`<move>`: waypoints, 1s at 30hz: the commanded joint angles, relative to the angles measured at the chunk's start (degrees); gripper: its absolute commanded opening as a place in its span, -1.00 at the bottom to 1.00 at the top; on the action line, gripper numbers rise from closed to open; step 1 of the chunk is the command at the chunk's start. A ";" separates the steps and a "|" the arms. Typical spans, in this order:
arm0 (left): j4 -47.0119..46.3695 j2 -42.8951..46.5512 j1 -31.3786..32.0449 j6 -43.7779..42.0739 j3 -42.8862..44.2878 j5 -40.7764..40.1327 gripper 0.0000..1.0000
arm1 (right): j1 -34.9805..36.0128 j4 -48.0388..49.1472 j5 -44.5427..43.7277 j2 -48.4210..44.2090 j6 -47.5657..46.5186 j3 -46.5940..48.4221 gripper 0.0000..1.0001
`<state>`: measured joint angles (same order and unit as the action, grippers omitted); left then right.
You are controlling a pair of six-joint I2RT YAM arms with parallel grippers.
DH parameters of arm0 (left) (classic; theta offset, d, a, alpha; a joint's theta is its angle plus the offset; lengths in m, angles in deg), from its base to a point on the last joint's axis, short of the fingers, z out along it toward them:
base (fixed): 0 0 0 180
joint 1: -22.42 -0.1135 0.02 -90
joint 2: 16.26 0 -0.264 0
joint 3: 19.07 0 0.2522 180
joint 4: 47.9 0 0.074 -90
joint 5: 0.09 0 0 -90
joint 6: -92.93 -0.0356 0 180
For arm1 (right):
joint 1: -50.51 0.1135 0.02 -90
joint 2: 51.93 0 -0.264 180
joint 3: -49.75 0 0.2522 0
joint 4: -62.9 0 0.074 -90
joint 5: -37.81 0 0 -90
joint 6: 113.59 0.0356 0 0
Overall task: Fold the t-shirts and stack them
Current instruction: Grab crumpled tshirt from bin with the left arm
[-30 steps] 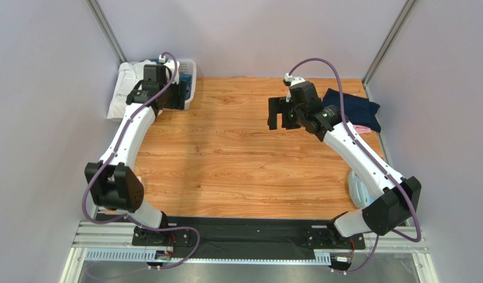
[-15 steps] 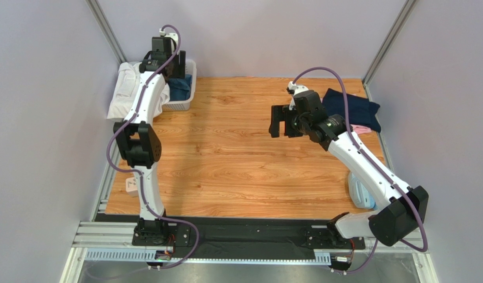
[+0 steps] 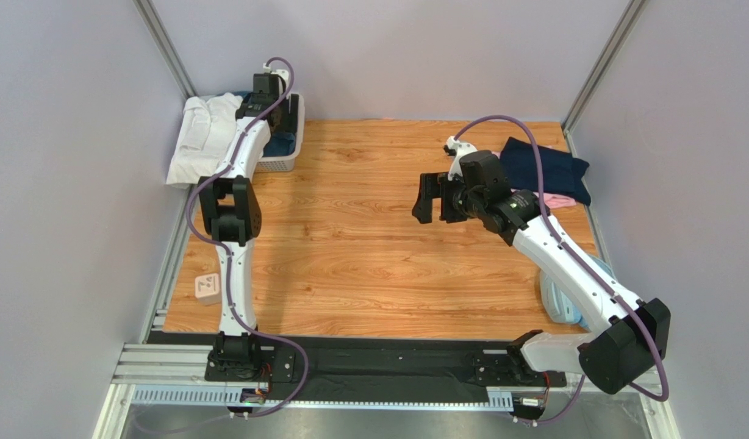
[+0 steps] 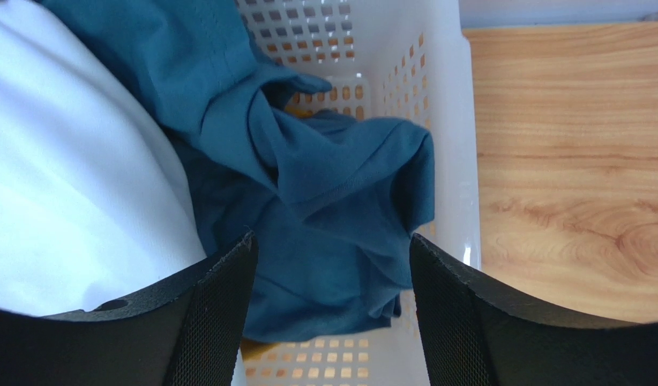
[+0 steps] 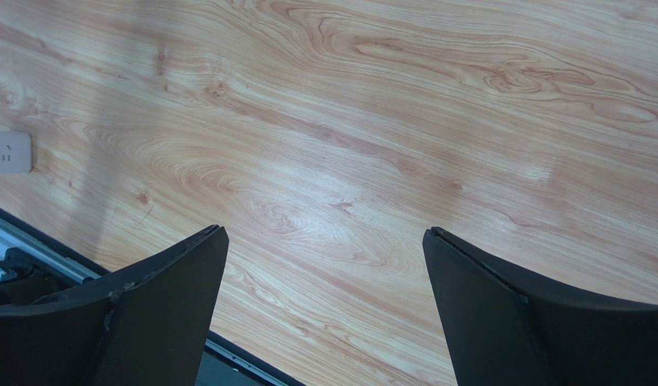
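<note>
Top external view, supplemented by the two wrist views: the wooden table (image 3: 369,247) fills the middle of the frame, bare between the two arms. A second ago the left arm (image 3: 230,197) stood folded over the near left of the table. It now stretches almost straight toward the upper left corner, which puts the left gripper (image 4: 332,241) over the white lattice basket (image 4: 445,121). This suggests the task is at the fetching stage, with a garment about to be lifted out for folding. The right arm (image 3: 571,265) has shifted only slightly, and the right gripper (image 5: 324,233) hangs over mid-table with its jaws spread fully and nothing between them. A white shirt (image 3: 199,133) drapes over the basket's left edge at upper left. A folded navy shirt (image 3: 543,165) lies at upper right, its long axis running left to right with a slight downward tilt. A pink shirt (image 3: 560,199) peeps out beneath its lower edge. The teal shirt (image 4: 324,201) lies crumpled inside the basket beside the white one. The heap trends from upper left to lower right of the left wrist view, but no collar or hem is identifiable, so its true long axis cannot be told. The left jaws have widened a little, stand well apart on either side of this heap and grip nothing. Whether the tips touch the cloth cannot be told. Light-blue headphones (image 3: 561,297) rest at the table's lower right edge, partly behind the right arm.
</note>
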<state>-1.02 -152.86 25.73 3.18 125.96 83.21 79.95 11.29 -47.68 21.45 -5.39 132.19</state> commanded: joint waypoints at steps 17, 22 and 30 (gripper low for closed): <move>-13.26 -7.10 -0.06 -2.71 5.49 -0.33 0.46 | -0.07 4.27 8.23 -4.30 1.84 -1.45 1.00; -13.00 -7.46 -0.15 -1.75 5.67 -1.21 -0.64 | -0.07 3.66 7.79 -5.79 2.28 -3.11 1.00; -11.07 0.60 -0.24 -0.52 4.70 2.99 -1.00 | -0.08 5.15 9.72 -7.38 3.16 -6.19 1.00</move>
<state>-12.25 -160.57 25.60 1.56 128.62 82.73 79.95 13.70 -40.07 15.84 -3.36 127.21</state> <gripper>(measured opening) 0.019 0.998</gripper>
